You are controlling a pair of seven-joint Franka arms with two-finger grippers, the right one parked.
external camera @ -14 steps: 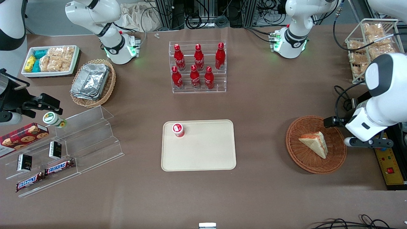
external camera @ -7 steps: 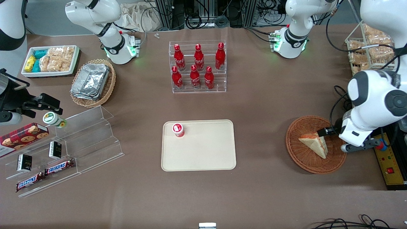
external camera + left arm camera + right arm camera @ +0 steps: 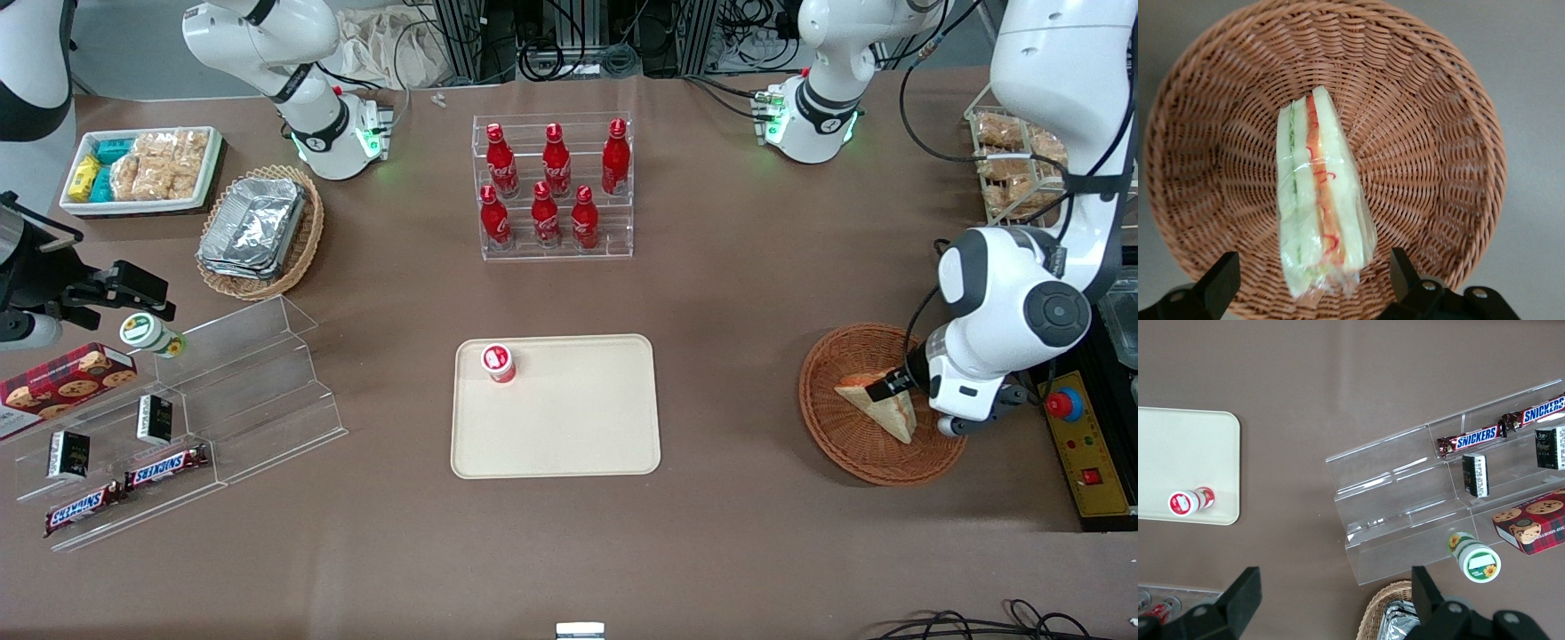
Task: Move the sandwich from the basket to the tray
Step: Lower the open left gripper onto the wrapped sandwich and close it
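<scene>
My gripper (image 3: 1308,290), fingers spread wide, hangs over the basket (image 3: 840,444) with one finger to each side of the sandwich (image 3: 1318,200), touching neither face. The sandwich lies inside the basket's rim; bare table separates basket from tray (image 3: 569,427).

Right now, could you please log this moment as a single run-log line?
phase: pre-grasp | pincer: open, straddling wrapped triangular white-bread sandwich | sandwich: in round reddish-brown wicker basket | beige rectangular plastic tray: awaiting sandwich
</scene>
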